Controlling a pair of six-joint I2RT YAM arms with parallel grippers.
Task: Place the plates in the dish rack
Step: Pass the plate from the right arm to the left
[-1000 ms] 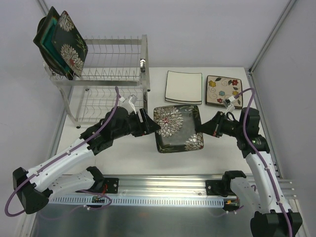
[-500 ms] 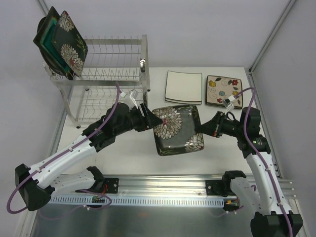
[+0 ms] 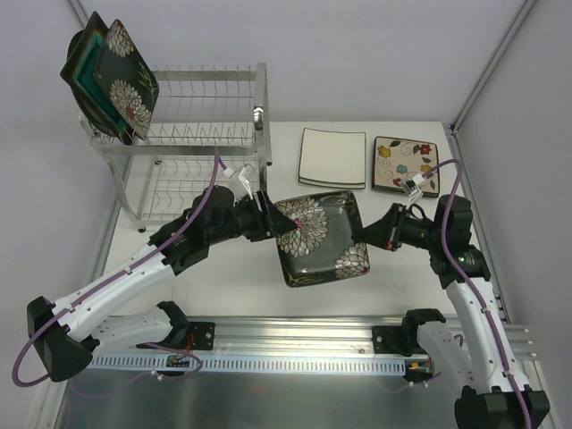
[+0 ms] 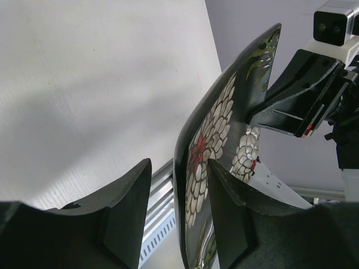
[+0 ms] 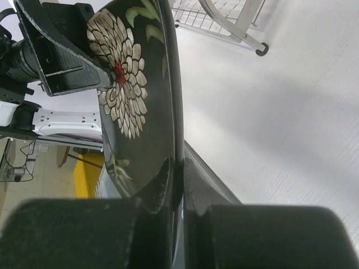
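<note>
Item: black chrysanthemum plate [image 5: 137,106], near edge-on, rim pinched between fingers of right end effector [image 5: 175,168] at frame bottom. Left end effector [image 5: 61,50] finger over decorated face, upper left; contact unclear. Dish rack [image 5: 261,51] foot top right, on white worktop [image 5: 280,123].

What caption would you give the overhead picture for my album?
Overhead: right gripper clamps a black chrysanthemum plate while the left gripper straddles its opposite edge, jaws open.

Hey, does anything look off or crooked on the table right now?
The black flowered plate hangs tilted: the right gripper clamps one edge, the left gripper straddles the opposite edge, jaws not closed. The racked plates lean out past the rack's left end.
</note>
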